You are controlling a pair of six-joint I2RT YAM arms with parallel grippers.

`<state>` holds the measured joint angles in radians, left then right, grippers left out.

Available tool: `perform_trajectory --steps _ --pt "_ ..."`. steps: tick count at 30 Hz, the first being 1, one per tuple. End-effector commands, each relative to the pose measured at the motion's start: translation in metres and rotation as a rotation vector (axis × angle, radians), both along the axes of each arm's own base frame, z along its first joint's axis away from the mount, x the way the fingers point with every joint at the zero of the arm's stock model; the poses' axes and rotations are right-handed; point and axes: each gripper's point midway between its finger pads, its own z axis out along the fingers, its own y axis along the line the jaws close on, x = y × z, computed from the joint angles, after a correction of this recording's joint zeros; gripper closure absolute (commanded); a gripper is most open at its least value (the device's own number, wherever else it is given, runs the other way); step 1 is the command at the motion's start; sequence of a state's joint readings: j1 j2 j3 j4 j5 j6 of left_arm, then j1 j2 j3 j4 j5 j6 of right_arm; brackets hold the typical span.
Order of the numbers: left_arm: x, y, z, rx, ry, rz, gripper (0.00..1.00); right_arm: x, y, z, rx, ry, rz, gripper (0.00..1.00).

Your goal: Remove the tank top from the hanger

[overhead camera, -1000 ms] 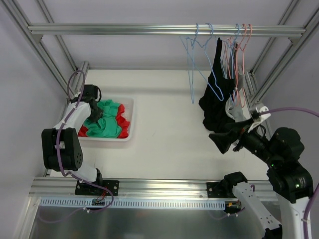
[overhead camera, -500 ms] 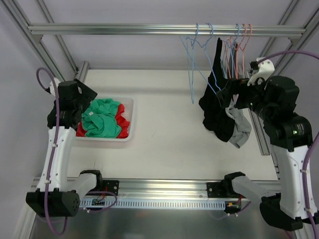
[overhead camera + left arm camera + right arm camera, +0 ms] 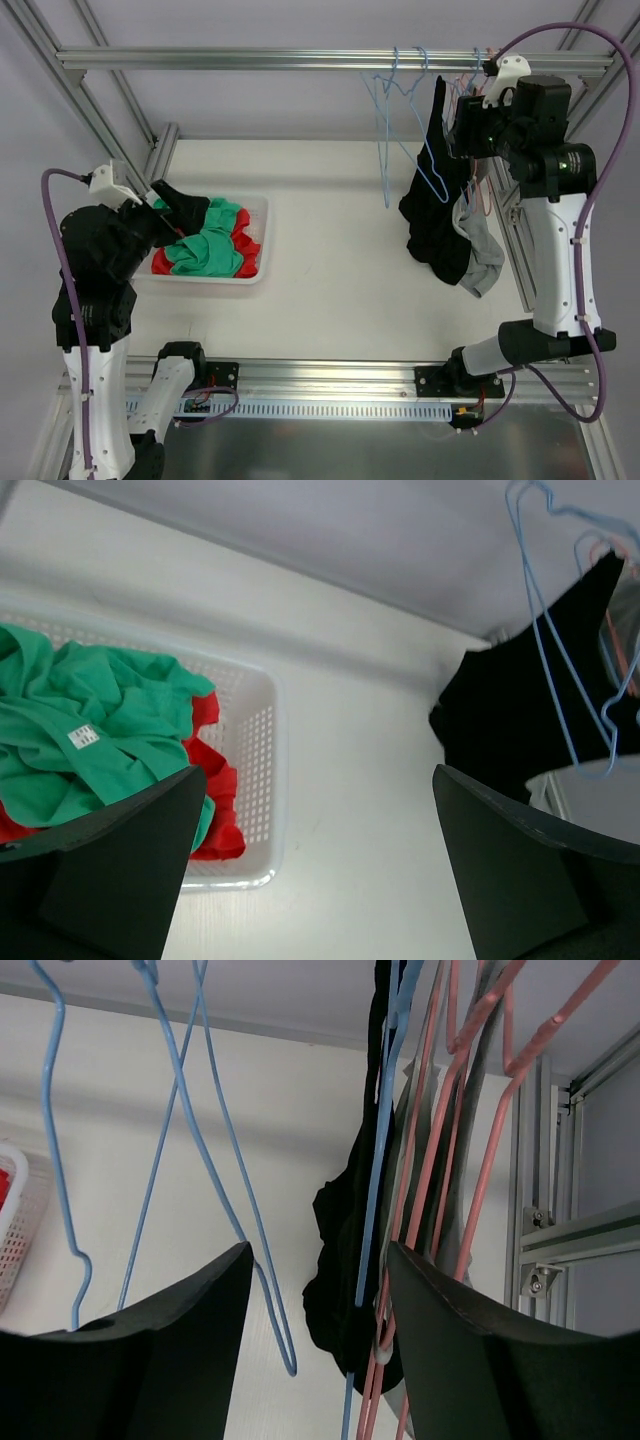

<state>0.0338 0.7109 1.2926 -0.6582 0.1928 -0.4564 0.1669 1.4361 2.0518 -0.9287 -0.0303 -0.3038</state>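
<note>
The black tank top [image 3: 432, 225] hangs on a blue hanger [image 3: 378, 1160] on the top rail [image 3: 250, 60], far right, w/ a grey top [image 3: 482, 255] beside it. R gripper [image 3: 318, 1260] is up by the hangers, fingers apart, holding nothing. L gripper [image 3: 318, 780] is wide apart too & empty, above the white basket [image 3: 258, 205] of clothes.

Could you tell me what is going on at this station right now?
The right gripper is up at the hangers on the rail, fingers open, facing the black tank top that hangs there beside a grey garment. It grips nothing yet. The left gripper hovers open near the white basket of green and red clothes.
</note>
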Motion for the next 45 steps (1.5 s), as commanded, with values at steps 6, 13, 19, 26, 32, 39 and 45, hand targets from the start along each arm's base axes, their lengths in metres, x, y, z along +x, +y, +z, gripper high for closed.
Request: perform_trajectory --steps 6,13,19,26,32,39,45 --pt "-0.029 -0.030 -0.036 0.093 0.030 -0.239 0.01 0.034 -0.012 -0.005 -0.085 0.003 -0.039 0.44" --pt "-0.038 -0.037 -0.047 0.089 0.032 -0.287 0.01 0.046 0.002 -0.018 -0.040 0.039 0.004 0.89" --pt "-0.041 -0.045 -0.043 0.068 0.032 -0.331 0.01 0.046 0.012 -0.012 0.018 0.019 0.009 1.00" --pt "-0.038 -0.066 -0.039 0.008 0.052 -0.472 0.01 0.037 0.027 0.018 0.095 -0.076 0.020 1.00" --pt "-0.030 -0.099 -0.039 -0.040 0.045 -0.600 0.01 0.023 0.025 0.035 0.131 -0.149 0.015 1.00" --pt "-0.035 -0.154 -0.046 0.010 0.048 -0.743 0.01 -0.014 0.013 0.025 0.106 -0.127 0.007 1.00" --pt "-0.052 -0.191 -0.027 0.013 -0.042 -0.891 0.01 -0.071 0.016 -0.014 0.168 -0.044 0.058 1.00"
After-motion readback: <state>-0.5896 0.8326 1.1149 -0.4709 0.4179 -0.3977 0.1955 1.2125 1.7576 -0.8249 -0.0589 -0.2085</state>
